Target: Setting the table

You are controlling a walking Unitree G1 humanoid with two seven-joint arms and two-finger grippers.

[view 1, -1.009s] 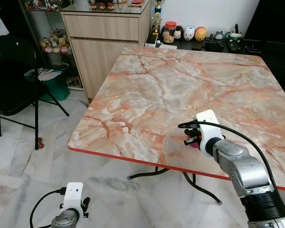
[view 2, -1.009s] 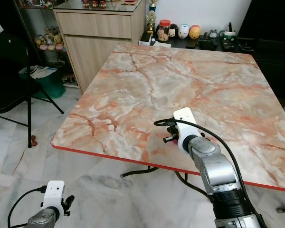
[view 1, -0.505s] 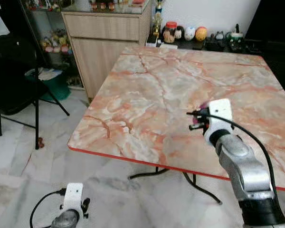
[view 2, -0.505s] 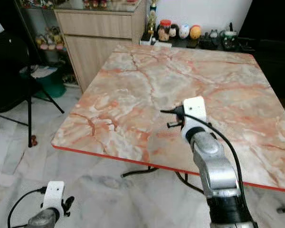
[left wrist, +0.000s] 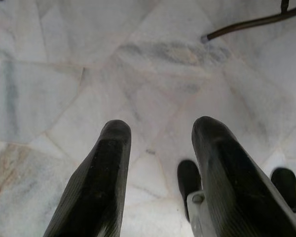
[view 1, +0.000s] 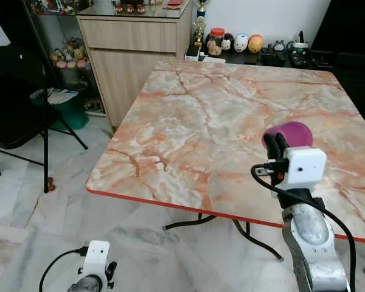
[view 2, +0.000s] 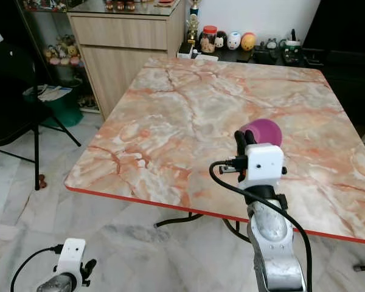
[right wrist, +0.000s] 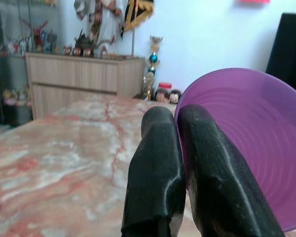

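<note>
My right gripper (view 1: 275, 144) is raised above the near right part of the marble table (view 1: 201, 115), shut on the rim of a purple bowl (view 1: 292, 132). The right wrist view shows the purple bowl (right wrist: 246, 143) tipped on edge, with one black finger inside it and one outside. The bowl is held in the air, clear of the tabletop. My left gripper (left wrist: 158, 143) hangs low over the pale floor tiles, open with nothing between its fingers; its white wrist housing (view 1: 96, 258) shows at the lower left.
A black folding chair (view 1: 18, 103) stands at the left. A wooden cabinet (view 1: 134, 48) is behind the table's far left corner. Jars and small figurines (view 1: 237, 42) line a dark shelf beyond the table. The table's red near edge (view 1: 170, 205) faces me.
My right arm has lifted from low over the table's near edge and turned upward, bringing the purple bowl into plain sight. The left arm stays hanging.
</note>
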